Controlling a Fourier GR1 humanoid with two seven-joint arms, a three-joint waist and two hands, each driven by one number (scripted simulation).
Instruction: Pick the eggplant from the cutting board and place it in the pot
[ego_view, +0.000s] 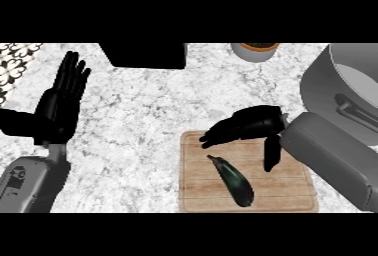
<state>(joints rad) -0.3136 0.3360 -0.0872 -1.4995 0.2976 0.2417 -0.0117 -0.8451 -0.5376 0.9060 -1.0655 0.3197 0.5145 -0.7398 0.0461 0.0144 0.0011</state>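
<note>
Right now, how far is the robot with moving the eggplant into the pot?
Done: nothing yet. The eggplant lies on the cutting board.
In hand: the right hand hovers open over the board's far edge, holding nothing.
Left: grasp the eggplant, carry it to the pot at the right, and release it.
The left hand rests open at the view's left.

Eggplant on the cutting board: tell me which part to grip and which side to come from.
Grip the eggplant across its thick middle, coming down from above with the right hand, which hovers just beyond it. It lies flat and diagonal on the cutting board, thin stem end far-left, fat end near-right, so fingers take one long side and the thumb the other.
</note>
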